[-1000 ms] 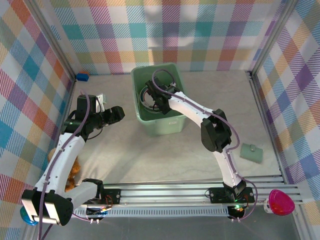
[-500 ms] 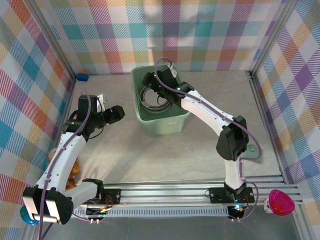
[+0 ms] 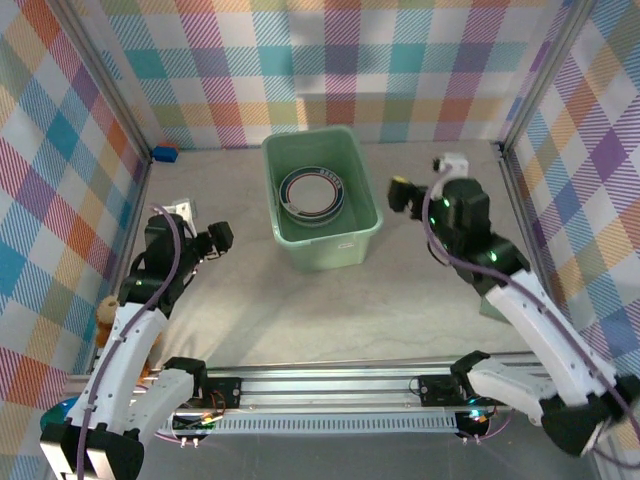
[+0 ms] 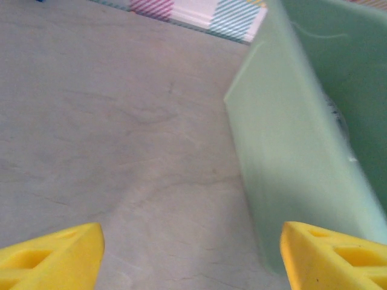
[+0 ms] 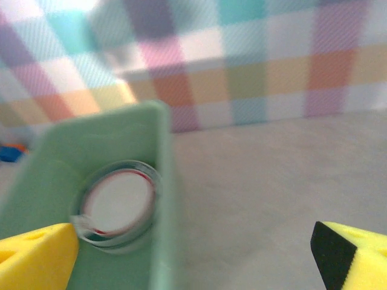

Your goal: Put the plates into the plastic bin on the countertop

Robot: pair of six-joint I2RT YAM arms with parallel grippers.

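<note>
The mint-green plastic bin point(image 3: 352, 232) stands at the middle back of the beige countertop point(image 3: 300, 300). A stack of round white plates point(image 3: 311, 192) with dark and red rims lies flat inside it. My right gripper point(image 3: 398, 193) hovers open and empty just right of the bin, pointing toward it. In the right wrist view, the bin point(image 5: 57, 151) and plates point(image 5: 118, 208) sit in the left half, beyond the left yellow fingertip. My left gripper point(image 3: 217, 238) is open and empty, left of the bin. The bin's outer wall point(image 4: 290, 139) rises just ahead of its right fingertip point(image 4: 332, 257).
A small flat green piece point(image 3: 491, 305) lies at the right, partly under my right arm. A blue object point(image 3: 164, 153) sits in the back left corner, and an orange one point(image 3: 107, 312) at the left wall. The metal rail point(image 3: 330, 385) runs along the near edge.
My right arm has lifted out of the bin and swung to the right, leaving the plate stack inside. My left gripper has drawn back slightly toward the near left.
</note>
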